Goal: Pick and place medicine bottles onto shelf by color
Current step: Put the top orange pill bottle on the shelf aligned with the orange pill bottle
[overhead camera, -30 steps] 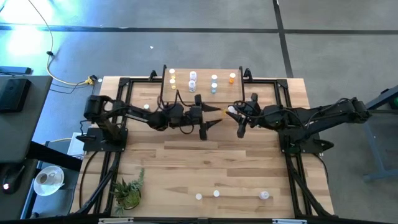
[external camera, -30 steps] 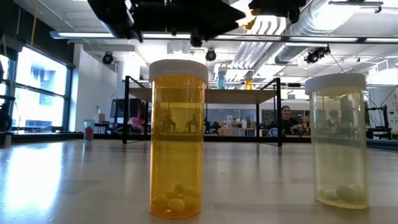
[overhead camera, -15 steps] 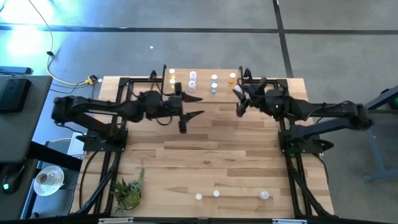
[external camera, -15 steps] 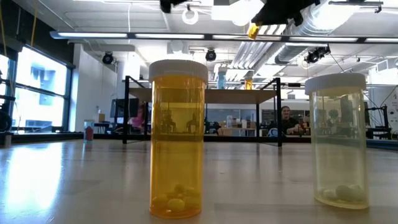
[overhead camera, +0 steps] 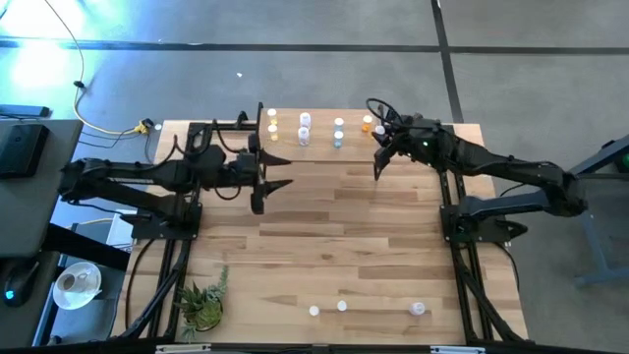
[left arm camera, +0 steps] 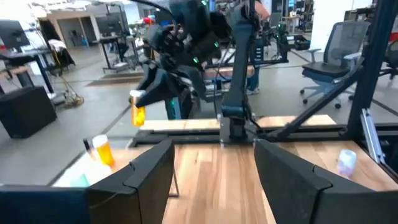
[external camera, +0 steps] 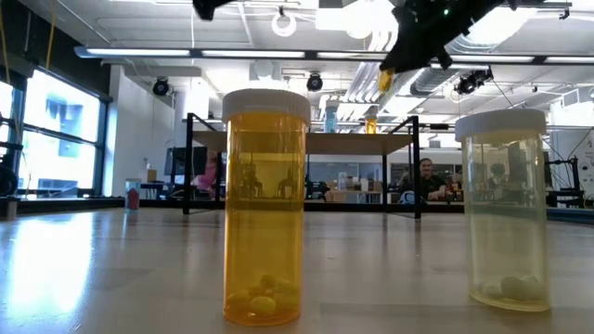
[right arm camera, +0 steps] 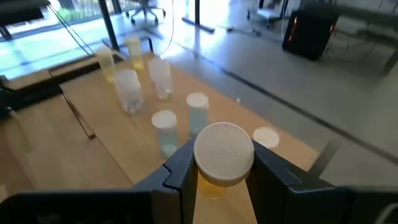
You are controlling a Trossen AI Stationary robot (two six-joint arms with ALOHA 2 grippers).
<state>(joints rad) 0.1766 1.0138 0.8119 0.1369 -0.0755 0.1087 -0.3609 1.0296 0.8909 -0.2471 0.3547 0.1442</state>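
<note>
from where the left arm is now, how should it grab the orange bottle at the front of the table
Grip the orange bottle across its smooth round body, below the white cap, coming in level from the side. It stands upright and apart from the pale bottle, so open fingers can straddle it. A grip from above would meet only the wide cap. The left gripper is open and empty; the right gripper holds another orange bottle by the shelf.
</note>
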